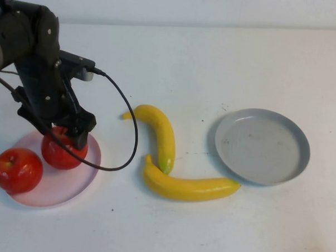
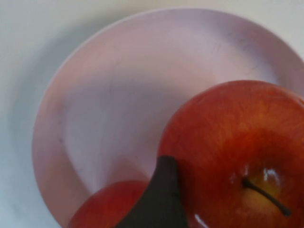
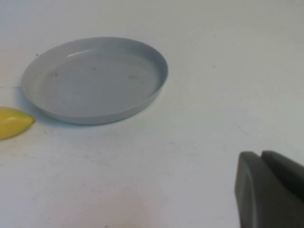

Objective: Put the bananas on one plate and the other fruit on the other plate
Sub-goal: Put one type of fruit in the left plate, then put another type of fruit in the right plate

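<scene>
My left gripper [image 1: 68, 134] is open around a red apple [image 1: 64, 149], which sits on the pale pink plate [image 1: 70, 184] at the left. In the left wrist view one dark finger [image 2: 159, 202] is at the side of this apple [image 2: 232, 142] above the pink plate [image 2: 95, 95]. The second red apple [image 1: 18, 169] rests on the plate's left rim and also shows in the left wrist view [image 2: 107, 206]. Two yellow bananas [image 1: 159, 134] [image 1: 187, 186] lie on the table in the middle, touching. The grey plate [image 1: 262, 146] is empty at the right. My right gripper [image 3: 262, 154] is shut and empty, near the grey plate [image 3: 95, 80].
The left arm's black cable [image 1: 131, 133] loops down beside the nearer end of the bananas. One banana's tip [image 3: 12, 122] shows beside the grey plate in the right wrist view. Bare white table lies behind the bananas and in front of them.
</scene>
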`<state>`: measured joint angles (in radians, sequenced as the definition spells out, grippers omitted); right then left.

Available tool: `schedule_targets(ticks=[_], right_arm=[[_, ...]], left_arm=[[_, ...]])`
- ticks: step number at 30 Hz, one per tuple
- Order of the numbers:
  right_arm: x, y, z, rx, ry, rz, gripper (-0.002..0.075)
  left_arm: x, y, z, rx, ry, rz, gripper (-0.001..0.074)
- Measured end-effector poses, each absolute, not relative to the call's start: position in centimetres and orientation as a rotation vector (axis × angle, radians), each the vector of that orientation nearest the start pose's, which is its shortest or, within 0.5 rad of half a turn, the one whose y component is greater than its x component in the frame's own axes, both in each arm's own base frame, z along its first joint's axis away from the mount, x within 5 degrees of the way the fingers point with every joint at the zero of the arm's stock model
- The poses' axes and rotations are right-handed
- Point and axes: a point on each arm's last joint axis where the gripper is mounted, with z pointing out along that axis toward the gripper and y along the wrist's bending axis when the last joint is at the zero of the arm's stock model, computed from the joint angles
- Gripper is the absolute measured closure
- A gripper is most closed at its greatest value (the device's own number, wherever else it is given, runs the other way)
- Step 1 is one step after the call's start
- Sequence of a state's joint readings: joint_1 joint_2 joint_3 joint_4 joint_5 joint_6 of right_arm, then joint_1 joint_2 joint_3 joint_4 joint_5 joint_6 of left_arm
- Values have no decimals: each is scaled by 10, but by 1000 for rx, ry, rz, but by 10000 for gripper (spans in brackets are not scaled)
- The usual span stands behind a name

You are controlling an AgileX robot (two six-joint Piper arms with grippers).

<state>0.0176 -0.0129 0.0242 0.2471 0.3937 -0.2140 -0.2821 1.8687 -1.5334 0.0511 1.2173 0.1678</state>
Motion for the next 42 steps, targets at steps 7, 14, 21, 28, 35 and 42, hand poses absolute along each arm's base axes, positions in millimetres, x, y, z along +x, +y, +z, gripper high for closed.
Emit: schedule_targets(ticks=[7, 14, 21, 28, 35, 42], right_arm=[[52, 9, 171, -67, 1877, 110, 743], [52, 9, 171, -67, 1877, 110, 743], [52, 9, 171, -67, 1877, 110, 743], [52, 9, 171, -67, 1877, 110, 743], [52, 9, 171, -67, 1877, 110, 743], [52, 9, 171, -67, 1877, 110, 743]], left_arm=[[365, -103, 251, 737, 2927, 36, 66], [362, -101, 258, 645, 2941, 42, 66], [343, -96, 302, 582, 2840, 23, 502], [276, -80, 370, 533, 2600, -53, 717], [178, -53, 377, 434, 2295, -115, 729], [73, -22, 356, 319, 2002, -167, 731]])
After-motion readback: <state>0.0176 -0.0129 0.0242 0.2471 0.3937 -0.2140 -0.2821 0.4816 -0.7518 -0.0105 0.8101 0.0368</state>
